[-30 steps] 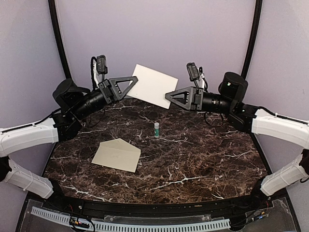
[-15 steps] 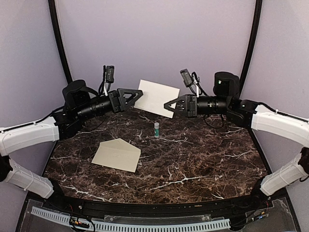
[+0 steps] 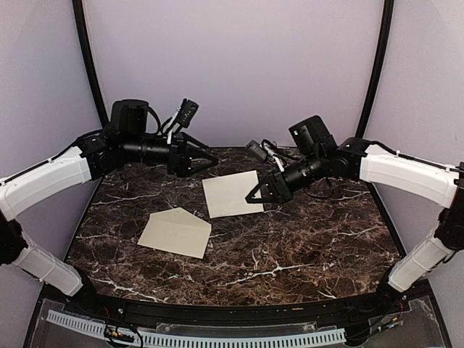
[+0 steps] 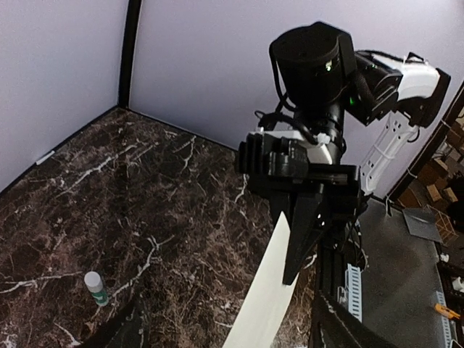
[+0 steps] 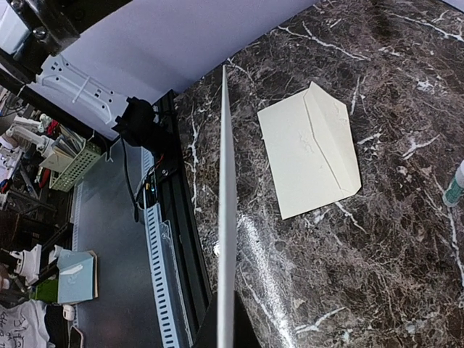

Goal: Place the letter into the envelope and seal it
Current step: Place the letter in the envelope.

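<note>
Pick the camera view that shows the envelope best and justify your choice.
Right wrist: the envelope lies whole and large on the table, with its fold line and faint emblem visible. Top external also shows it whole, but smaller and with less detail. Left wrist does not show it at all.

Plain lilac walls (image 3: 232, 58) enclose a dark, white-veined marble table (image 3: 304, 239), black poles (image 3: 378, 58) at the corners.

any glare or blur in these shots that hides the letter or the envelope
Top external: even, soft light, sharp; letter and envelope both read clearly. Left wrist: the marble table mirrors the pale wall as a sheen, and the letter's near end looks soft. Right wrist: letter shows edge-on as a thin strip, with a bright sheen on the marble beside it; envelope is sharp.
</note>
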Action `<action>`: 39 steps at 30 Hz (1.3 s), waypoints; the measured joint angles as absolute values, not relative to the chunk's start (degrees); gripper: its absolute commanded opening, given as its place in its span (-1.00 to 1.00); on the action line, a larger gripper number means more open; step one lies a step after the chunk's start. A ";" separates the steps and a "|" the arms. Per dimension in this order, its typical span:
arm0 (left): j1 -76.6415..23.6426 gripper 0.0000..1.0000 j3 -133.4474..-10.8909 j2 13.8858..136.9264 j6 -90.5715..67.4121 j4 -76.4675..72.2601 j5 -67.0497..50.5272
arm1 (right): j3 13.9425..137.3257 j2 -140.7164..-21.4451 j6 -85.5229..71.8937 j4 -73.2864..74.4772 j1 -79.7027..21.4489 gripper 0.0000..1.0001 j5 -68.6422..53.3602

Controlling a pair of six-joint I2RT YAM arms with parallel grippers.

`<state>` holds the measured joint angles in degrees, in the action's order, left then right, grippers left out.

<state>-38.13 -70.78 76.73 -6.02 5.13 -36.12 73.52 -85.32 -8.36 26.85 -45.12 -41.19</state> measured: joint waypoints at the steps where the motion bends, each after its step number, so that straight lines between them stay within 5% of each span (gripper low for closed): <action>1: -38.57 0.36 -72.07 78.48 -3.88 7.44 -37.43 | 73.93 -85.69 -7.55 27.97 -45.50 -1.00 -41.54; 7: -41.43 0.12 -74.87 85.89 2.81 16.95 -42.72 | 76.73 -86.98 -4.45 31.90 -46.15 -1.00 -42.87; 11: -41.85 -0.27 -74.89 86.61 4.14 19.64 -45.17 | 78.22 -88.18 -2.94 33.58 -46.17 -1.00 -43.22; 16: -41.91 -0.37 -74.96 86.61 4.82 19.99 -47.22 | 79.53 -89.86 -1.65 35.46 -46.41 -1.00 -43.29; 23: -41.91 -0.97 -74.98 87.24 4.75 19.92 -49.41 | 80.86 -91.31 0.21 37.43 -46.52 -1.00 -43.29; 25: -41.91 -1.00 -74.98 87.68 4.56 19.94 -49.93 | 80.99 -91.35 0.49 37.54 -46.52 -1.00 -43.27; 29: -41.91 -1.00 -74.98 88.01 4.69 19.81 -50.26 | 81.01 -91.33 0.51 37.45 -46.52 -0.05 -41.82; 32: -41.91 -1.00 -74.13 87.48 2.92 17.10 -49.19 | 80.09 -90.13 -1.61 34.50 -46.39 0.48 -39.70; 35: -41.91 -1.00 -68.64 83.53 -1.91 9.15 -46.59 | 75.13 -84.97 -5.26 27.31 -45.58 0.82 -37.54; 39: -41.91 -1.00 -58.52 75.37 -12.16 -8.23 -41.54 | 63.22 -74.50 -14.09 8.56 -44.60 0.97 -32.45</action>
